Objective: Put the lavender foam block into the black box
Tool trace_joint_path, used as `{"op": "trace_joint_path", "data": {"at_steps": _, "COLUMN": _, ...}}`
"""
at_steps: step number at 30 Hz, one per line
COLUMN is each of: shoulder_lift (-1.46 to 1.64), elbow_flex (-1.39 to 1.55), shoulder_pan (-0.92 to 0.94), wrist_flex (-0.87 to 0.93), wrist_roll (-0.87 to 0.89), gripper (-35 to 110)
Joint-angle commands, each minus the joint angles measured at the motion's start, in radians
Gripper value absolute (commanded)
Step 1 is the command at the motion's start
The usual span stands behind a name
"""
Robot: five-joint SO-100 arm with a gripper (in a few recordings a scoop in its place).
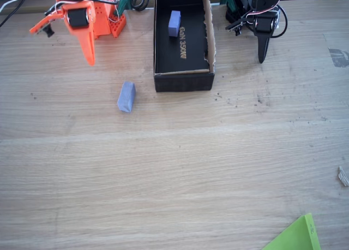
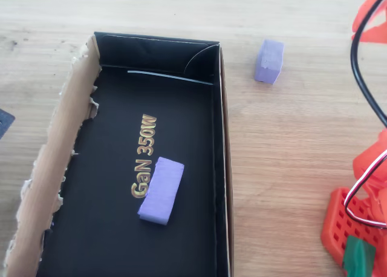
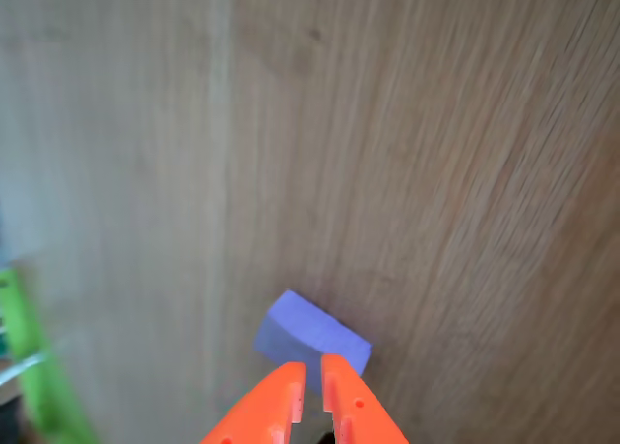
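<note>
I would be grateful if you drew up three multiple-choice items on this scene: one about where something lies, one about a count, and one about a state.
1. Where does the lavender foam block outside the box lie in the fixed view?
A. on the table, left of the black box's near end
B. on top of the box's wall
C. beside the green sheet

2. How many lavender blocks show in the overhead view?
A. one
B. two
C. four

3. How does the orange gripper stand in the wrist view?
A. clamped on a block
B. spread wide
C. fingertips nearly together, holding nothing

Answers:
1 A, it rests on bare wood just off the box's corner.
2 B, the twin block lies on the box floor and the other on the table.
3 C, only a slim gap parts the tips, above the block.
</note>
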Motion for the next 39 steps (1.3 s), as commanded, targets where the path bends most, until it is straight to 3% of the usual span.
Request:
{"op": "trace_joint_path", "data": {"at_steps": 1, "shoulder_lift": -0.155, "elbow_flex": -0.161, "shoulder_pan": 0.015, "wrist_flex": 0.04, "wrist_roll": 0.008, "gripper": 0}}
{"op": "trace_joint_path", "data": {"at_steps": 17, "shoulder_lift": -0.224, "elbow_flex": -0.187, "shoulder_pan": -0.087, "wrist_flex": 0.072, "wrist_roll": 0.063, "gripper": 0}}
{"op": "trace_joint_path", "data": {"at_steps": 28, "shoulder_lift": -0.239, "elbow_flex": -0.192, "shoulder_pan": -0.341, "wrist_flex": 0.078, "wrist_roll": 0.225, "gripper": 0}}
{"op": "trace_joint_path", "data": {"at_steps": 39, "shoulder_lift": -0.281, "elbow_flex": -0.195, "shoulder_pan": -0.4, "wrist_flex": 0.032, "wrist_roll": 0.213, "gripper": 0}}
